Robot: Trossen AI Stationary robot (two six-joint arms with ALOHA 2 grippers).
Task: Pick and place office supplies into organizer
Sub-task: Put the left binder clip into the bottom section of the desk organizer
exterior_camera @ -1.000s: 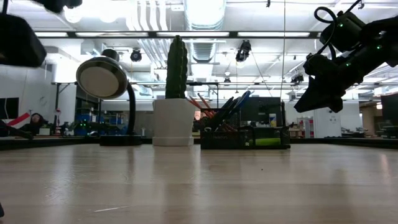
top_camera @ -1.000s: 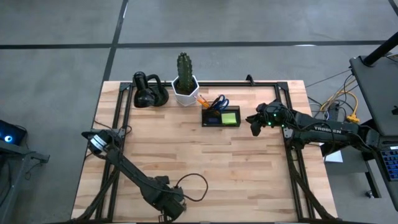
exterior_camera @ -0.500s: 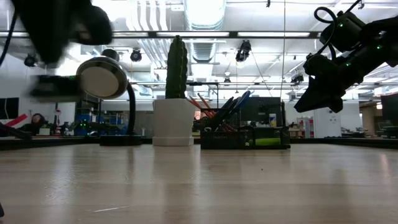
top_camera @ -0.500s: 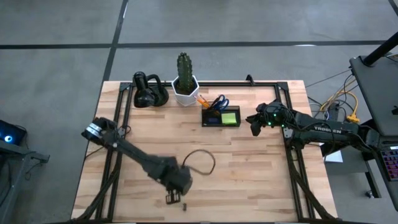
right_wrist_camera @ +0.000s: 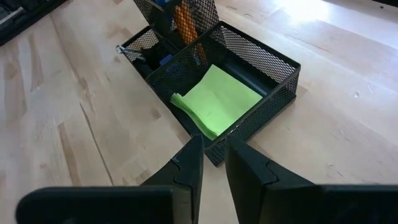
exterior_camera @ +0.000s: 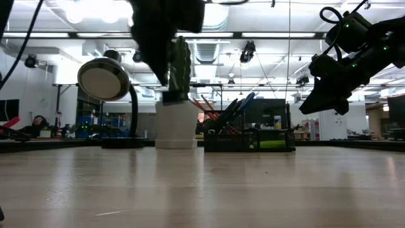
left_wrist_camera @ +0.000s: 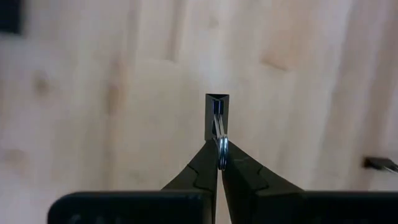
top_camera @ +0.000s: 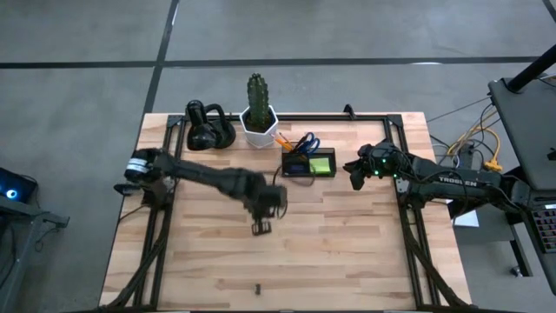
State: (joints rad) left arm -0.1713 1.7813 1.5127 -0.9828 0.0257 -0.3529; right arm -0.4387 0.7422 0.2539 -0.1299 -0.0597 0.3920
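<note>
Left gripper (top_camera: 261,228) now over mid-table, swung up from the near edge, pinched shut on one small black clip (left_wrist_camera: 217,115) by its wire handle. Second clip (top_camera: 257,287) lying alone near the front edge. Right gripper (right_wrist_camera: 213,158) parked just beside the organizer (top_camera: 309,163), fingers slightly parted, empty. One green sticky pad (right_wrist_camera: 216,99) in the low compartment, scissors (top_camera: 305,143) and pencils (top_camera: 283,139) standing in the tall one. Bare wood all around the carried clip.

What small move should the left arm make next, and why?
Probably carry on toward the organizer: the left gripper is shut on a black binder clip above bare wood, short of the box. The right gripper waits beside it.
</note>
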